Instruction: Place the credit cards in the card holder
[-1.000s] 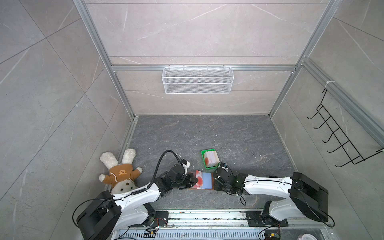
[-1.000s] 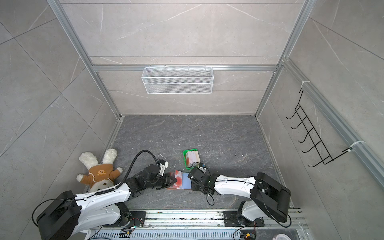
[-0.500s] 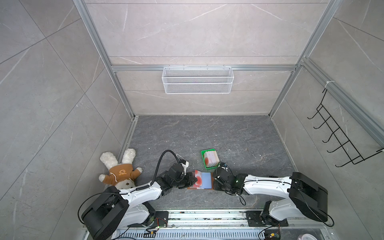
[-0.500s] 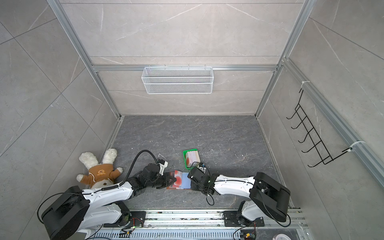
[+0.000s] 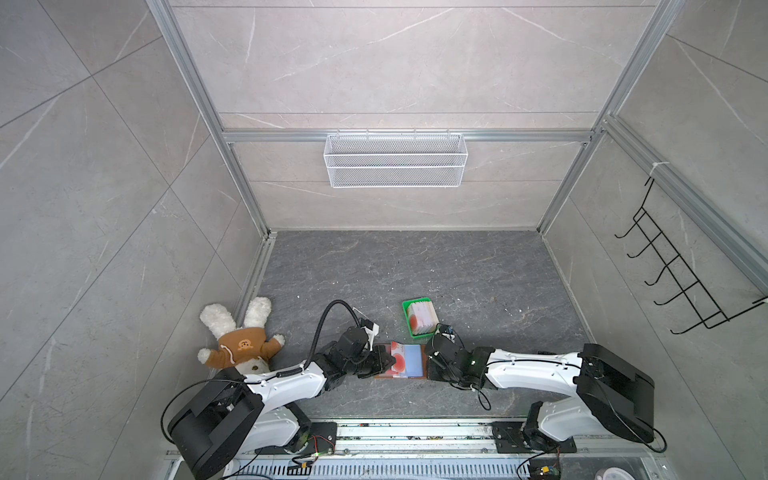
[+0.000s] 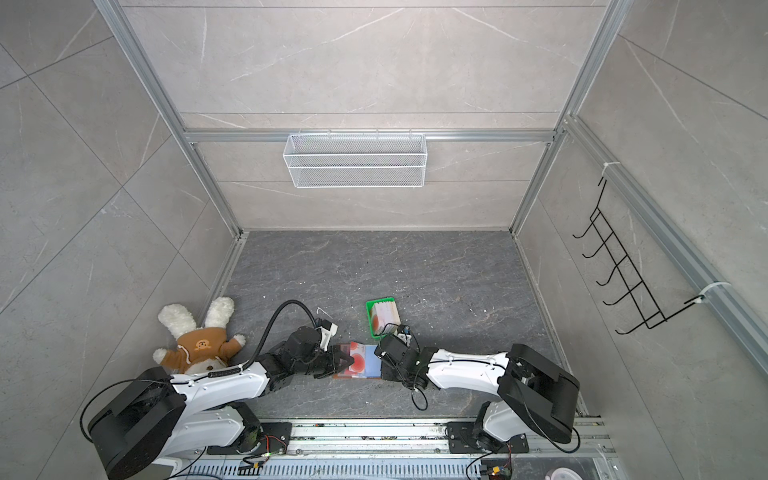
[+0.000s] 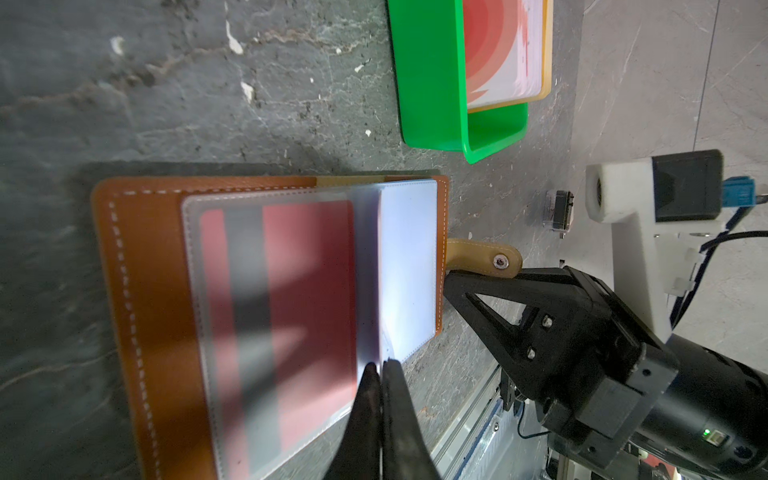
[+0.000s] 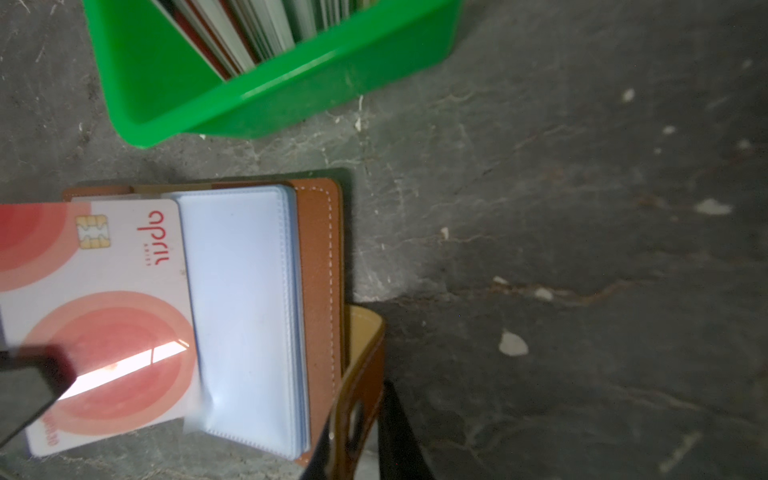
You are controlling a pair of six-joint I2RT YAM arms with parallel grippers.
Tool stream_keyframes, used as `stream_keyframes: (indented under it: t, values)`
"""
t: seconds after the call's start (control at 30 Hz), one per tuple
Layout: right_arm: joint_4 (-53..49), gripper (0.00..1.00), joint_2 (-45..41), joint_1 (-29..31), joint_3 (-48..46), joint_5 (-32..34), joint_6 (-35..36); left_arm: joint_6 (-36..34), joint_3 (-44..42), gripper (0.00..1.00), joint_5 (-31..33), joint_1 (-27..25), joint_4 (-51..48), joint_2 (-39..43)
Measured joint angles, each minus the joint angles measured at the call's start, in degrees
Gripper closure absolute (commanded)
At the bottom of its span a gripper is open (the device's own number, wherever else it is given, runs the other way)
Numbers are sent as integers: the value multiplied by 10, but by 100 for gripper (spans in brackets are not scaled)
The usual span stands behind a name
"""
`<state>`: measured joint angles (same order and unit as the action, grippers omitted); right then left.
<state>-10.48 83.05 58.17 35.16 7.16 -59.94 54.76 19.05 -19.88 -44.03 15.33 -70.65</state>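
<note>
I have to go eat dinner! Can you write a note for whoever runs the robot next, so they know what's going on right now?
Left end effector: shut, pinching a clear sleeve of the card holder.
Right end effector: closed on the holder's snap tab.
Things: holder lies open on the table; remaining credit cards stand in the green tray.
Done: one card sits in the pinched sleeve.
To do: sleeve the tray's cards.

The credit card (image 8: 95,291) by the left end effector (image 7: 380,370), inside the card holder (image 8: 320,257), has a sideways red word and tiny numbers, too blurry to read.
</note>
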Motion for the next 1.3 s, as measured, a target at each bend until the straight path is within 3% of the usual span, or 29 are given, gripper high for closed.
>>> stream_keyframes:
  t: [0.43, 1.3]
  values:
    - [0, 84, 0, 0, 0, 1, 0, -6, -1, 100, -2, 27, -23, 28]
    - [0, 84, 0, 0, 0, 2, 0, -4, -12, 100, -32, 30, 36, -22]
